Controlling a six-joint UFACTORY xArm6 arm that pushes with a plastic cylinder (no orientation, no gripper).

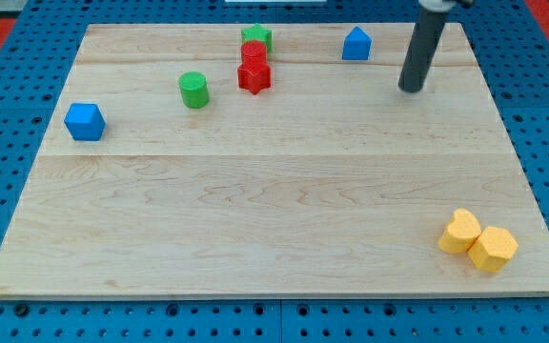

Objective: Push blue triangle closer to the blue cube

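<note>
Straight dark grey rod, round in section, smooth and matte, no visible markings or screws, upper end meeting a black collar with a sliver of white above, my tip (410,90) blunt and slightly darker

The arm shows only as its terminal rod (421,48), a straight dark cylinder entering from the view's top edge, right of centre. The rod leans slightly, its upper end further toward the view's right than its lower end. A lighter collar caps the rod where it meets the frame edge. My tip (410,90) rests at the surface, unobstructed and in contact with nothing else.
</note>
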